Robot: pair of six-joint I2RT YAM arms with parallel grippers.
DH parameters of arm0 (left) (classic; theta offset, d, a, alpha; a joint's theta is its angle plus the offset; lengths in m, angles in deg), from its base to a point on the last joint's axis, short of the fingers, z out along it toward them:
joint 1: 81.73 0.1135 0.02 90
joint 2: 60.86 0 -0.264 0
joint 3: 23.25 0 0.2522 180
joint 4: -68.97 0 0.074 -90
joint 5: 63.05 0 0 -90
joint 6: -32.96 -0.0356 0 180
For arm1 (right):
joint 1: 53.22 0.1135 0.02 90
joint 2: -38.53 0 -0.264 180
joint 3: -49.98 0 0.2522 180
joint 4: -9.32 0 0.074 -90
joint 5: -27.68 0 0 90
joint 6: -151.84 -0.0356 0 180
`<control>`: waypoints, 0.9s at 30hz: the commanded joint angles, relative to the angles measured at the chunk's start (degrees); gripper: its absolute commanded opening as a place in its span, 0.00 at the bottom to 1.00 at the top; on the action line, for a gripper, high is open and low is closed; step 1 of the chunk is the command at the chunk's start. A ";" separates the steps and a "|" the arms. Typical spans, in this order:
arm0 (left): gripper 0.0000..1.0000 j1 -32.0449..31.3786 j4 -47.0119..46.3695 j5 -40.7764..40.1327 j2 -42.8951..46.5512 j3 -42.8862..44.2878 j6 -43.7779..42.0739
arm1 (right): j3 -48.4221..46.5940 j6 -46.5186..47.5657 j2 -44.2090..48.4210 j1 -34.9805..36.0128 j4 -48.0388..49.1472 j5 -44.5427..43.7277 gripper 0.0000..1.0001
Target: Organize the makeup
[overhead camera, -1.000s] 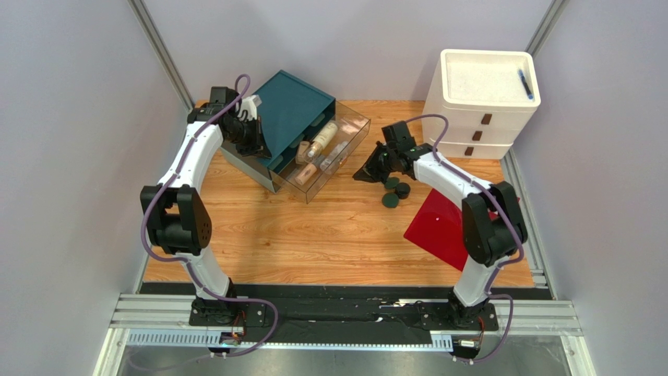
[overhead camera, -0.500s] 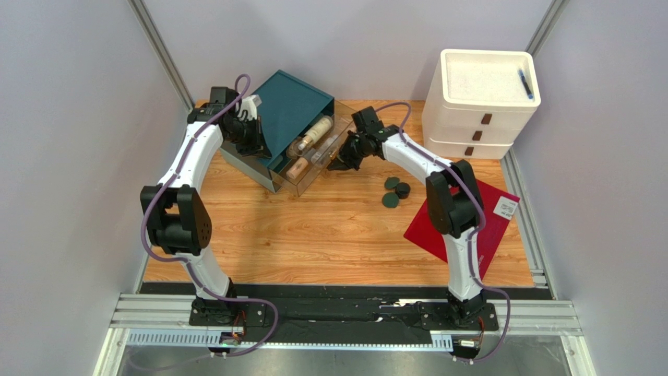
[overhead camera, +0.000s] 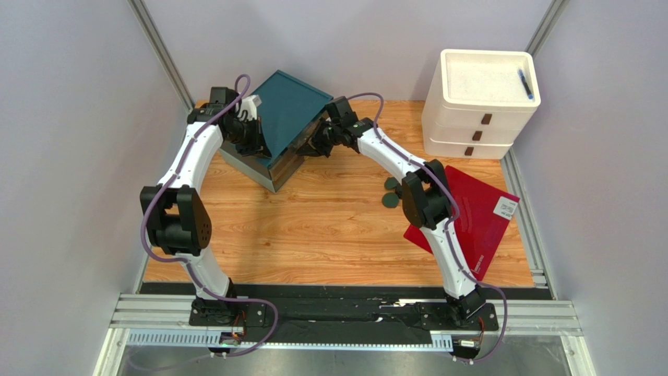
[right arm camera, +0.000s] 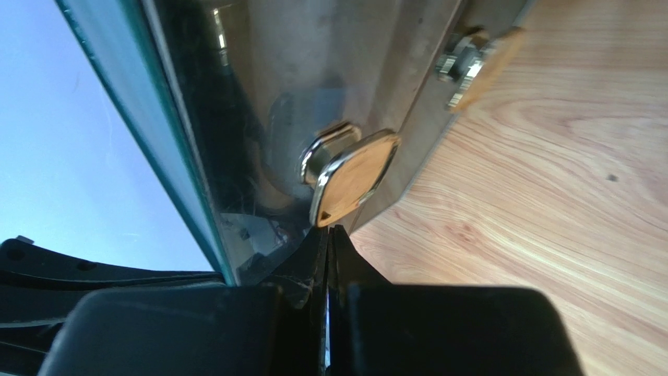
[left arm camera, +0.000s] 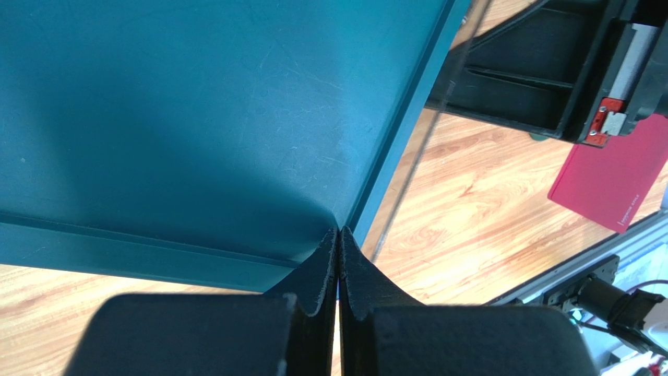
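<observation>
The teal drawer box [overhead camera: 288,110] stands at the back left with its clear drawer pushed in, so the bottles and tubes are hidden inside. My right gripper [overhead camera: 316,143] is shut, its tips [right arm camera: 329,229] against the clear drawer front [right arm camera: 259,117] just under a gold knob [right arm camera: 354,176]. Shut as well, my left gripper [overhead camera: 252,143] has its tips on the front corner of the box's teal top. Small round dark-green compacts [overhead camera: 390,200] lie on the wood beside the right arm's elbow, partly covered by it.
A flat red sheet [overhead camera: 474,215] lies at the right under the right arm, also in the left wrist view [left arm camera: 611,176]. A white three-drawer unit [overhead camera: 478,117] stands at the back right with a blue pen [overhead camera: 525,84] on top. A second knob [right arm camera: 473,64] shows on the drawer front.
My right gripper swept left from the compacts to the box and pushed the clear drawer in; the bottles that showed in it are now hidden. The left arm stayed put.
</observation>
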 commanded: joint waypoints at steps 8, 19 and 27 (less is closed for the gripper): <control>0.00 -0.69 13.76 -8.51 -4.99 -6.02 -4.00 | -7.32 -4.53 -4.69 1.31 9.14 5.35 0.00; 0.00 -0.69 13.49 -7.55 -5.60 -5.76 -3.48 | 14.02 -2.33 5.94 0.61 11.52 5.35 0.27; 0.00 -0.69 13.49 -7.28 -6.04 -5.85 -3.74 | 18.17 -5.84 4.89 -0.10 12.48 2.81 0.50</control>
